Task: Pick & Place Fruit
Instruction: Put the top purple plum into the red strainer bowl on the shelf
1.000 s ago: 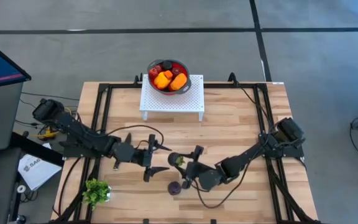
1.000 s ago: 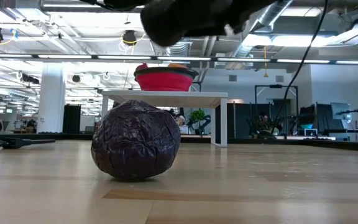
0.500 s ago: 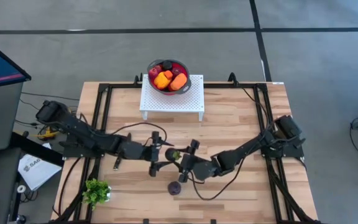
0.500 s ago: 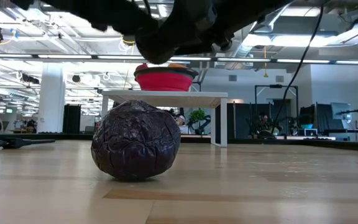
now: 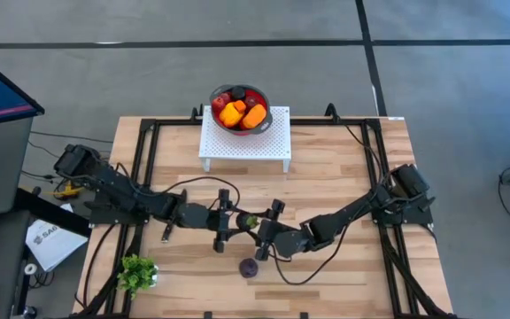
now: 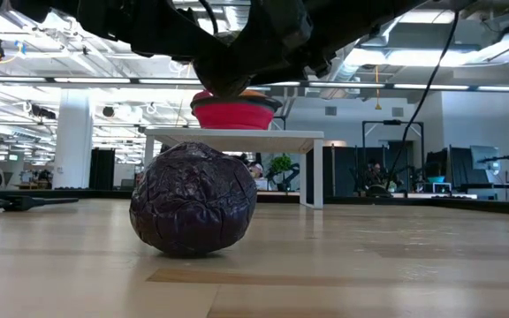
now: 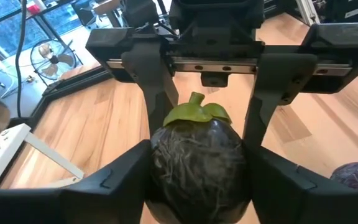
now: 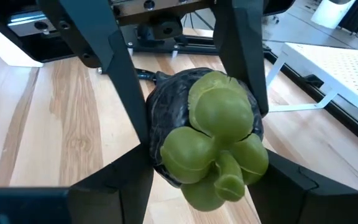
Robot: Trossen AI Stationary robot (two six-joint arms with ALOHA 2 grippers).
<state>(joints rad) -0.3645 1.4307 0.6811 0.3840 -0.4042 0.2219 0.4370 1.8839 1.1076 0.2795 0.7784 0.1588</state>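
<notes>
A dark maroon-purple fruit with a green leafy cap (image 5: pixel 250 221) hangs above the middle of the table between both grippers. My left gripper (image 5: pixel 236 220) reaches it from the table's left and my right gripper (image 5: pixel 260 227) from the right, each shut on it. The left wrist view looks at the fruit's dark side (image 7: pixel 197 155); the right wrist view faces its green cap (image 8: pixel 219 134). A second, wrinkled purple fruit (image 5: pixel 249 268) (image 6: pixel 193 200) rests on the table near the front. Several more fruits fill the red bowl (image 5: pixel 260 95). My left gripper (image 7: pixel 197 193) pinches the capped fruit's two sides (image 7: pixel 157 158) between its fingers, coming level from the table's left. The fruit is clear of the table. My right gripper (image 8: pixel 207 193) pinches the same fruit's sides (image 8: pixel 157 155) near its cap end, level from the table's right. Its fingers (image 7: pixel 157 81) stand just beyond my left ones.
The red bowl (image 6: pixel 234 113) stands on a white perforated stand (image 5: pixel 268 142) at the far middle. A leafy green sprig (image 5: pixel 136 271) lies at the near left corner. A black frame (image 5: pixel 144 168) runs along the table's sides. Open wood lies to the right of the grippers.
My left gripper has moved toward the table's right until its fingers flank the capped fruit. My right gripper has carried that fruit a little toward the left and the far edge. The purple fruit on the table has stayed put.
</notes>
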